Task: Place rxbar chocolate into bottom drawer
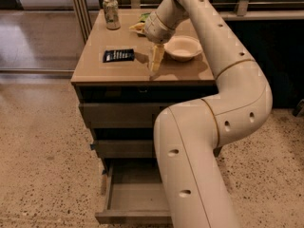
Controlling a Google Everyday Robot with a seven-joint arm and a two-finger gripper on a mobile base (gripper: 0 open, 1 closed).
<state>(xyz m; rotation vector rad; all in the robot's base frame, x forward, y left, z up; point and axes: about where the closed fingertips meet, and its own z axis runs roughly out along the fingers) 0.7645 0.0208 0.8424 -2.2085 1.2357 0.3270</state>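
Cream gripper [155, 64], wide open, hangs over tan wooden countertop [107, 71], flat black rxbar chocolate wrapper [118, 55] lying apart at its 9 o'clock, grey-brown bottom drawer [133, 196] pulled open.

Smooth beside matt
Smooth cream plastic gripper [155, 63] hung just left of the matt bowl [183, 48]; rxbar chocolate [118, 55] looked dull black.

The hand [156, 61] hangs low over the tabletop [95, 68] between the rxbar chocolate [118, 55] and the bowl [183, 48], so it's tight there, the can [111, 13] sits well apart at the back, and the arm [190, 175] covers one side of the open bottom drawer [135, 194].
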